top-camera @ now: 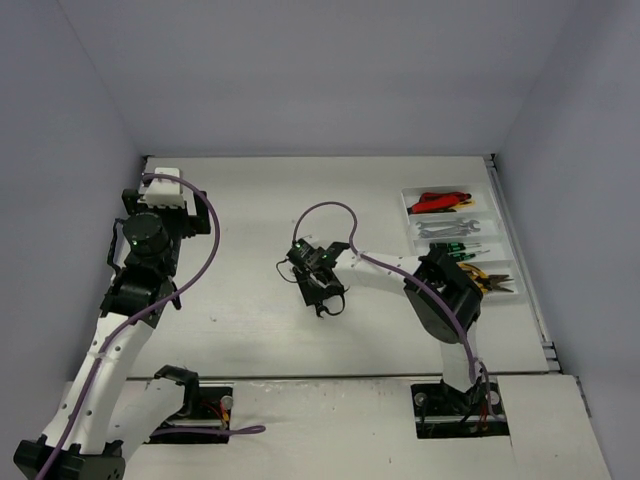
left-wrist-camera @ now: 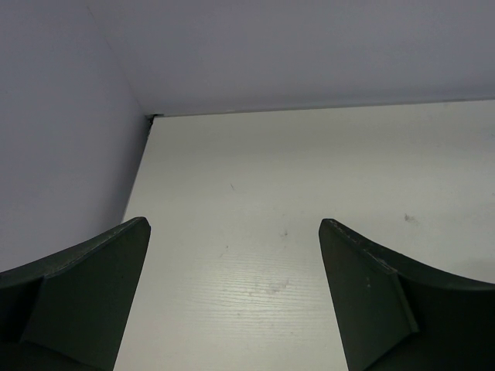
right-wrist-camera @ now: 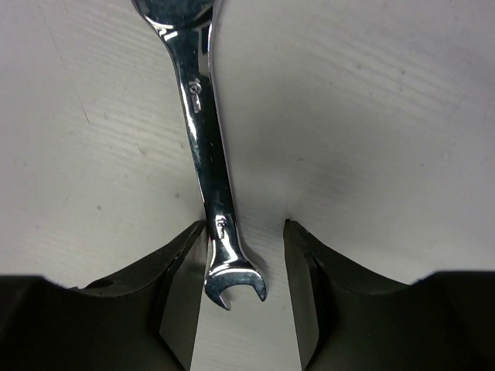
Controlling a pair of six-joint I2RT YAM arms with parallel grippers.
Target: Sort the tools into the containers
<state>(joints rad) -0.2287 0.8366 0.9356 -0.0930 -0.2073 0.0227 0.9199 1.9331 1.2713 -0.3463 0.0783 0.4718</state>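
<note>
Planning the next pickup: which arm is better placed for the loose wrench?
Right. The right gripper straddles the wrench, jaws open around its shank; the left gripper hangs open, far off to the left.

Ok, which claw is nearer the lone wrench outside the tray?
Right. The right claw straddles the open end of the wrench, jaws apart around it. The left claw hangs open over the table near its far-left corner, with no tool in its view.
</note>
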